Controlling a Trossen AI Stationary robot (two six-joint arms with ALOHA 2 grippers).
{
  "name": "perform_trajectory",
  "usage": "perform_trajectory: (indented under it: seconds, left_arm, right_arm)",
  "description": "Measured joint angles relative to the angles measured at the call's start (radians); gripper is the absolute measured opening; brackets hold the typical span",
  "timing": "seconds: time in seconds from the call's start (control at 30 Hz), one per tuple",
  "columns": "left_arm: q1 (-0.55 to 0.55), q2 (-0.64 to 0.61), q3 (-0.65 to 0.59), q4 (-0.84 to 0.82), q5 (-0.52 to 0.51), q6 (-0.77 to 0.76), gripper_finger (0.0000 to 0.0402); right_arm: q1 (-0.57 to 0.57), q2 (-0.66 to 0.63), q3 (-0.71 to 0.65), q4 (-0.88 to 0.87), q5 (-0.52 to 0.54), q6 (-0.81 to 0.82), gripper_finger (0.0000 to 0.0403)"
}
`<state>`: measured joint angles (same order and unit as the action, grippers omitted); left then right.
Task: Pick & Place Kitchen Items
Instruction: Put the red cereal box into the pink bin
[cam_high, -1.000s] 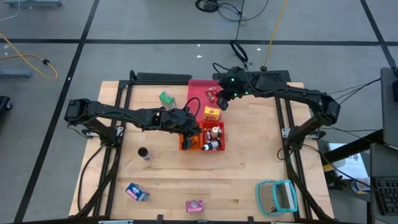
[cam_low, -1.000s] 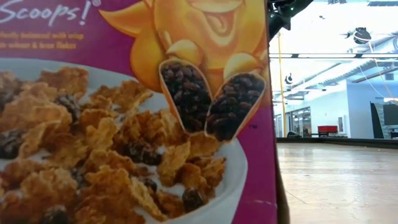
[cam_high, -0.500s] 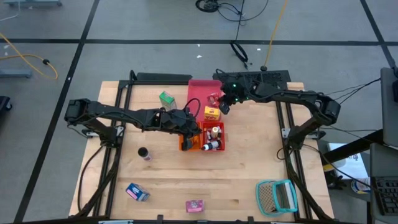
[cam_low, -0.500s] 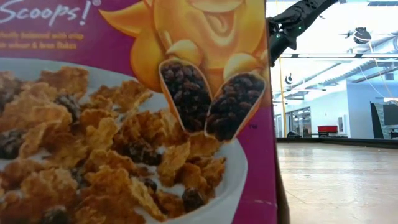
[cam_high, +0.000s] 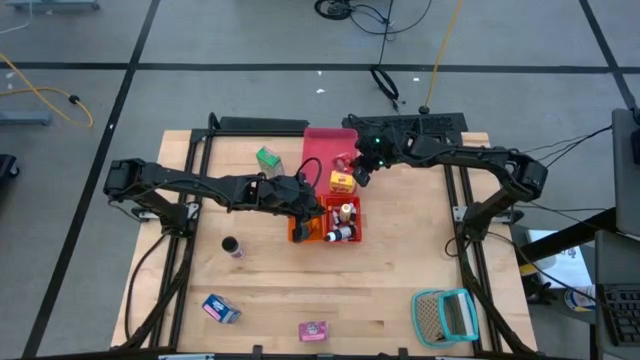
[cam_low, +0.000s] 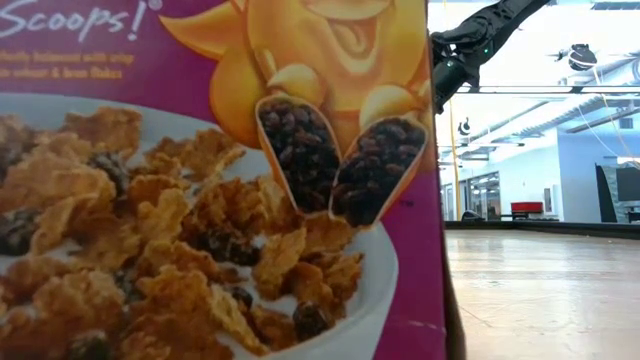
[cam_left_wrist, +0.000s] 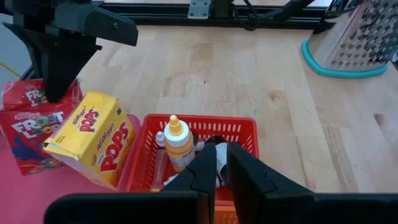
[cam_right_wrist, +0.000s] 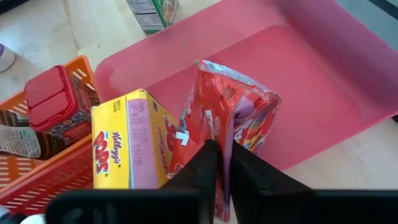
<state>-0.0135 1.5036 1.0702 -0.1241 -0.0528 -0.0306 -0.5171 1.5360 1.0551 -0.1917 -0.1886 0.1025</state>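
The right gripper (cam_right_wrist: 219, 163) pinches the top edge of the red cereal box (cam_right_wrist: 239, 118), which stands on the pink tray (cam_right_wrist: 323, 81) near the bench's far edge, touching the yellow cereal box (cam_right_wrist: 127, 146). The hold is thin, on glossy, creased card; if it slackens while the box leans, the box could tip against its yellow neighbour and knock it toward the red basket (cam_left_wrist: 205, 127). The left gripper (cam_left_wrist: 216, 163) hangs over that basket, its fingers nearly together; whether they hold anything cannot be told. A careless move could topple the smooth yellow-capped bottle (cam_left_wrist: 177, 144) inside. The baskets are rigid plastic lattice. A green box (cam_high: 268, 157), dark can (cam_high: 231, 246), blue box (cam_high: 221, 308) and pink box (cam_high: 313, 330) lie scattered on the wooden bench (cam_high: 400, 280).
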Motion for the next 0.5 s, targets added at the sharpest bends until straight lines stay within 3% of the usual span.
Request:
perform_trajectory:
  seconds: [0.3, 0.5]
  left_arm:
    - [0.000, 0.000, 0.000, -0.004, 0.000, 0.008, 0.0042]
    - [0.001, 0.000, 0.000, -0.006, -0.002, 0.013, 0.0042]
  right_arm:
    - [-0.001, 0.000, 0.000, 0.015, 0.008, -0.010, 0.0106]
    - [0.000, 0.000, 0.000, 0.034, 0.007, -0.010, 0.0129]
